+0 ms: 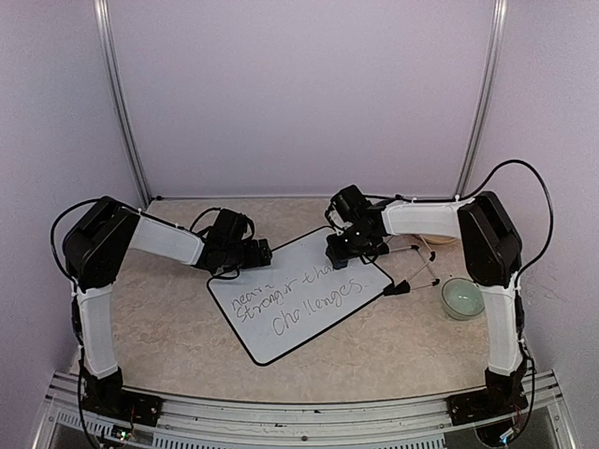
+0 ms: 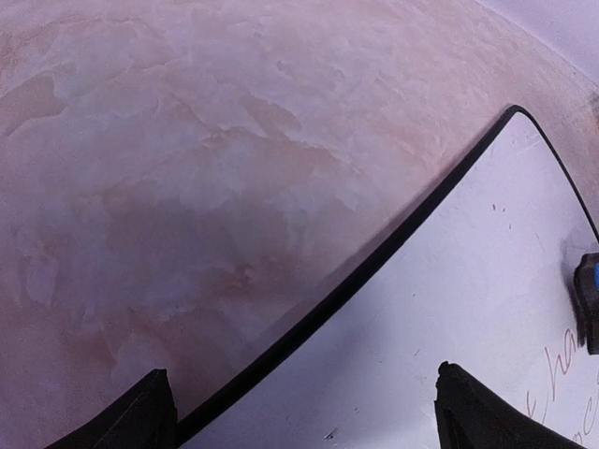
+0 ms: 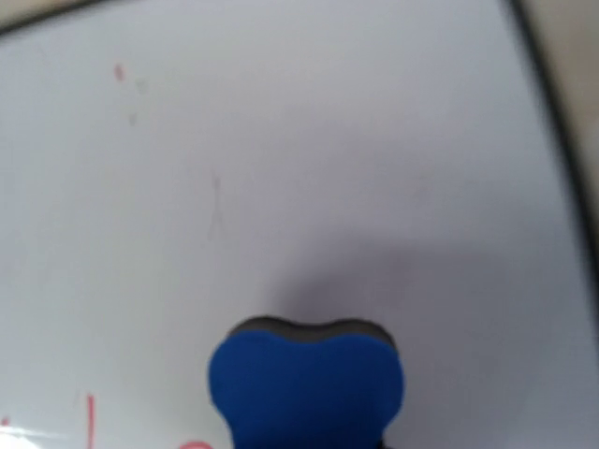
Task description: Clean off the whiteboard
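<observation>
Marbled tabletop [image 1: 159,323] under whiteboard [image 1: 309,281], lilac walls [image 1: 299,94]

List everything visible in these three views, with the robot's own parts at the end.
whiteboard: one, white with a thin black frame, flat at the table's middle, set at an angle
handwriting: three lines, dark and red, on the board's near half
eraser: one, blue, on the board's far part, in the right gripper
wire stand: one, thin, black-tipped, on the table right of the board
bowl: one, pale green, near the right arm
table: one, marbled beige
left gripper: black, open, over the board's far left edge
right gripper: black, shut on the eraser
arms: two, white and black, bases at the near edge
</observation>
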Tool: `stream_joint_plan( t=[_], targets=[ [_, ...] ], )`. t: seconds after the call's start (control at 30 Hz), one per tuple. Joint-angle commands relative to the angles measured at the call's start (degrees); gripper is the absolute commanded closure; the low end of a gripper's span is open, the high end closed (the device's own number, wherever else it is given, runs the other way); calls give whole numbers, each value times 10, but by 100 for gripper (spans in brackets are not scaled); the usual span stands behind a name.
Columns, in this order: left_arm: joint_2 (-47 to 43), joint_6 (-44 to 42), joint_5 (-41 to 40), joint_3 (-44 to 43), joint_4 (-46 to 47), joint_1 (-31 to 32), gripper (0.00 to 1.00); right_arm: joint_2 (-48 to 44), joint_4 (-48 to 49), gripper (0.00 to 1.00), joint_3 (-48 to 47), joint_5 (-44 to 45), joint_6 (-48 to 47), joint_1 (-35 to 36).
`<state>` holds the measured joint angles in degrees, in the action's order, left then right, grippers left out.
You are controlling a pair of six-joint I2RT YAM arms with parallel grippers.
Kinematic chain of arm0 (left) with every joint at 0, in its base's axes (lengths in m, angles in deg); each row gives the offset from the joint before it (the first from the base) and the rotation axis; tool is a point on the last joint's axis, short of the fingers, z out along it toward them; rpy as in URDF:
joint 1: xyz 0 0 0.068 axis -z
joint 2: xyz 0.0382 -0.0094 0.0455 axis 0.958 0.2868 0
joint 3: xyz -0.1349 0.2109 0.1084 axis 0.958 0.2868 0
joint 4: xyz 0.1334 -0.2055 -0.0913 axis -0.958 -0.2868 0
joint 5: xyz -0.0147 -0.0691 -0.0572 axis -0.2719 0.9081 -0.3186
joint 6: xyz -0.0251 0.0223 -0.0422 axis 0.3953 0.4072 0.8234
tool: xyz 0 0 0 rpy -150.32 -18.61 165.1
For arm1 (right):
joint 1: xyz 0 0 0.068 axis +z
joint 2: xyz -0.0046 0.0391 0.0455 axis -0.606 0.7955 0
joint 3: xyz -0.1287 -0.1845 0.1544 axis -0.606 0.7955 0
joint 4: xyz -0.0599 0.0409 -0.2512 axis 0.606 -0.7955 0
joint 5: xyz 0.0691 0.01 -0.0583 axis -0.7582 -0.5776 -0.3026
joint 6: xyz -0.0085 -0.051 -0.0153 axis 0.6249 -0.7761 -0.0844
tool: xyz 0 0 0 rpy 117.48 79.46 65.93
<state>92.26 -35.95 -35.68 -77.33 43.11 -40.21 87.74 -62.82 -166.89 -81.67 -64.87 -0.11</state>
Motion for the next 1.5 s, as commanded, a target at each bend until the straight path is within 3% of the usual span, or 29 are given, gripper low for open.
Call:
stream_joint_plan(
  t=[0.0,0.2,0.47,0.8,0.93,1.23,1.47],
  targets=[
    [-21,38,16,37,-70,9,7,37,-34,73,-37,-33,-27,28],
    [-50,50,16,59,-57,6,7,87,-84,73,-98,-93,-35,82],
    [-51,58,31,80,-33,0,7,81,-83,73,-100,-155,-14,146],
    [-130,69,46,147,4,-24,7,62,-69,72,-57,-102,10,58],
    [-183,72,46,177,6,-37,7,61,-72,72,-73,-100,6,56],
    [-262,99,56,266,24,-57,8,155,-161,72,-222,-134,-24,146],
    [-320,128,56,344,61,-89,9,186,-205,72,-282,-142,-33,219]
  ],
)
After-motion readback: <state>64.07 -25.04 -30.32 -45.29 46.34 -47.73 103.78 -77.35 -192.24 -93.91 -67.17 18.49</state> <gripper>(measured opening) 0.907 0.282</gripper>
